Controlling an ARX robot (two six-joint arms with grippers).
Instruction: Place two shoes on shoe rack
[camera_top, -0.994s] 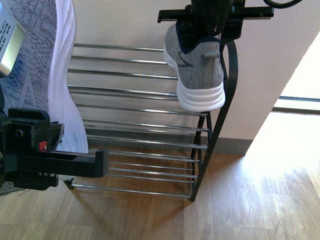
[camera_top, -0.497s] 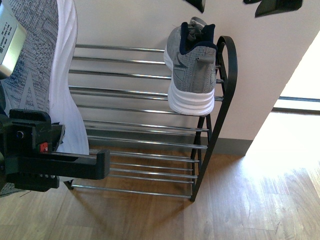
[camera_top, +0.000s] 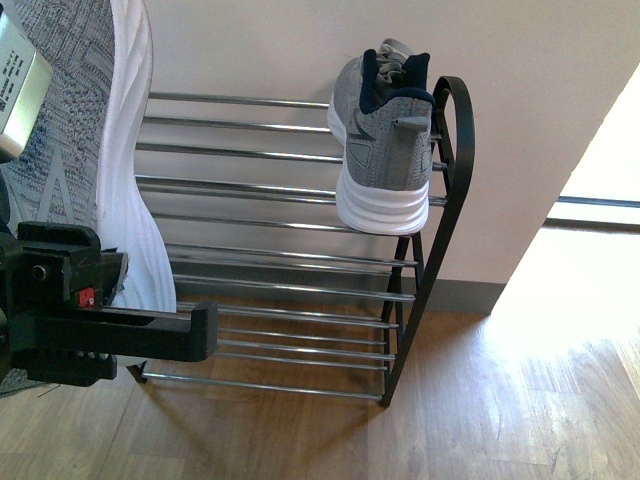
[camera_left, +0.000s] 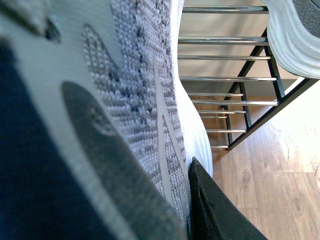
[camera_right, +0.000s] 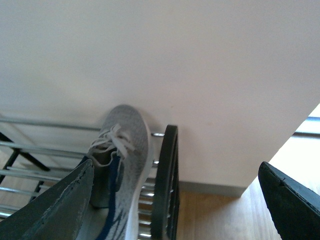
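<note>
One grey sneaker (camera_top: 385, 140) with a white sole lies on the top rods at the right end of the shoe rack (camera_top: 250, 151), heel toward me, nothing holding it. The second grey sneaker (camera_top: 70, 130) hangs close at the left, sole toward the rack, with my left gripper (camera_top: 130, 300) shut on it. In the left wrist view its knit side (camera_left: 130, 100) fills the frame against a black finger (camera_left: 215, 210). My right gripper (camera_right: 172, 207) is open above the racked sneaker (camera_right: 127, 150) and the rack's black side frame (camera_right: 167, 175); it is out of the front view.
The rack stands against a white wall (camera_top: 540, 100) on a wooden floor (camera_top: 500, 400). Its lower tiers of chrome rods (camera_top: 290, 290) carry nothing. A wall corner and a sunlit floor patch (camera_top: 590, 270) lie to the right.
My right gripper has let go of the sneaker and risen out of the front view. That sneaker now rests on the top rods. The left gripper and its sneaker have barely moved.
</note>
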